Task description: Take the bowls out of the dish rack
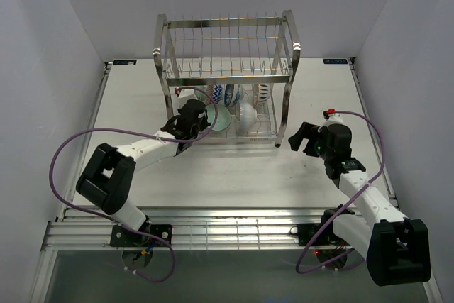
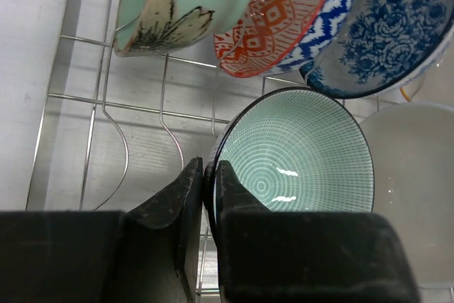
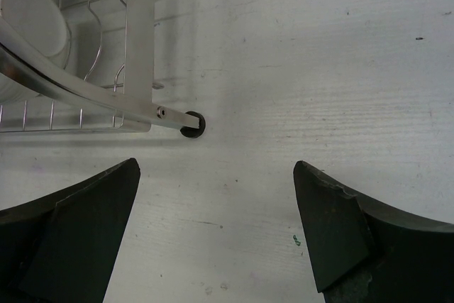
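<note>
The dish rack [image 1: 227,47] stood at the far middle of the white desk [image 1: 234,175], and its lower tier carried the bowls. The left gripper [image 1: 193,120] reached into the front left of that tier. In the left wrist view its two black fingers [image 2: 190,189] stood almost together, pinching the dark rim of a mint-green bowl [image 2: 298,154] with a fine ringed pattern inside. This bowl stood on edge among the wire dividers, with its hollow turned toward the camera.

Beyond it in the same view leaned three more bowls in a row: a pale green bowl [image 2: 184,5] painted with dark leaves, a red-patterned bowl [image 2: 277,12] with a blue zigzag outside, and a blue floral bowl [image 2: 390,33]. A plain white bowl [image 2: 411,189] lay just beside the mint-green one.

The right gripper [image 1: 303,140] hung over bare desk just beside the rack's front right post, jaws wide apart and holding nothing. Its wrist camera showed the post's black foot [image 3: 191,124] on the desk.
</note>
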Motion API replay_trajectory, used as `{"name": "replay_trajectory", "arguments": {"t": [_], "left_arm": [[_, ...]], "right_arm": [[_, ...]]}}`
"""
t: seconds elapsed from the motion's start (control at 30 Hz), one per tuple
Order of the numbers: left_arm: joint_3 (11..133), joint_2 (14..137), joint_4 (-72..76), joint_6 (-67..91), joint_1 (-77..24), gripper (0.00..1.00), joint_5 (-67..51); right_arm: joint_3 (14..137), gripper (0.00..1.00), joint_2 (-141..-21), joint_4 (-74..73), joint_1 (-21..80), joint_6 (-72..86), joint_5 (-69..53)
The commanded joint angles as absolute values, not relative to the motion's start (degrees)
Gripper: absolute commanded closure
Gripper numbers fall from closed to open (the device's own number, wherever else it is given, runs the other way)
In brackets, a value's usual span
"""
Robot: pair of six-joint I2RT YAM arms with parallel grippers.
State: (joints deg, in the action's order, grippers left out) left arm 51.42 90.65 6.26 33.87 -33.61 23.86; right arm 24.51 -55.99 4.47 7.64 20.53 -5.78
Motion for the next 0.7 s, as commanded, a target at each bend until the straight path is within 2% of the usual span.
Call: {"name": "replay_trajectory", "arguments": {"t": [0.0, 0.1, 0.13, 0.33, 0.67], "left_arm": [[51.5, 91.2, 4.4, 35.1, -34.1, 0.88, 20.7], [51.1, 89.3, 3.6, 34.9, -34.1, 0.99, 20.7], [50.8, 88.8, 3.5, 34.9, -34.0, 1.00, 20.7], [49.5, 85.1, 2.2, 35.7, -34.0, 1.00, 19.3], [47.6, 76.9, -1.6, 38.5, -34.1, 1.00, 9.8]], "right_arm": [[25.0, 0.05, -56.2, 5.6, 7.8, 19.7, -5.7], [25.2, 0.05, -56.1, 5.5, 7.8, 19.7, -5.7], [25.2, 0.05, -56.0, 5.4, 7.8, 19.7, -5.7], [25.6, 0.05, -54.8, 4.4, 7.8, 19.7, -5.6], [28.7, 0.04, -49.3, -2.2, 7.8, 20.7, -2.8]]}}
